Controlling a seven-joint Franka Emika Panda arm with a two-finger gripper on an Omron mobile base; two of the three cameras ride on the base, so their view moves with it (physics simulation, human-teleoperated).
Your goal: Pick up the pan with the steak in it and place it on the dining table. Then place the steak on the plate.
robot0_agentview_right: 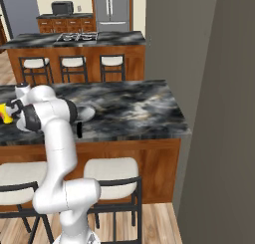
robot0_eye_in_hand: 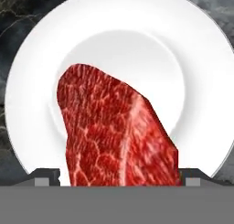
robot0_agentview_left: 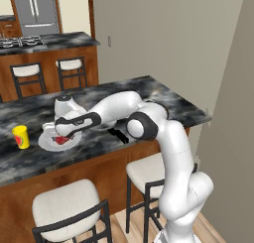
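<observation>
My gripper (robot0_eye_in_hand: 119,179) hangs just over the white plate (robot0_eye_in_hand: 201,81) with its jaws wide open. The red steak (robot0_eye_in_hand: 114,131) lies on the plate and rises between the two fingertips (robot0_eye_in_hand: 48,177); I cannot tell whether it touches them. In the left base view the gripper (robot0_agentview_left: 62,135) is low over the plate (robot0_agentview_left: 47,144) on the dining table (robot0_agentview_left: 173,108), and a bit of steak (robot0_agentview_left: 60,140) shows under it. The pan (robot0_agentview_right: 85,113) sits on the table behind my arm, its black handle (robot0_agentview_left: 117,134) pointing to the near edge.
A yellow cup (robot0_agentview_left: 20,136) stands on the table left of the plate. White-seated stools (robot0_agentview_left: 67,202) line the near side of the table. Beyond it is a second counter with a stove (robot0_agentview_left: 22,40) and more stools. A grey wall (robot0_agentview_right: 219,113) closes the right.
</observation>
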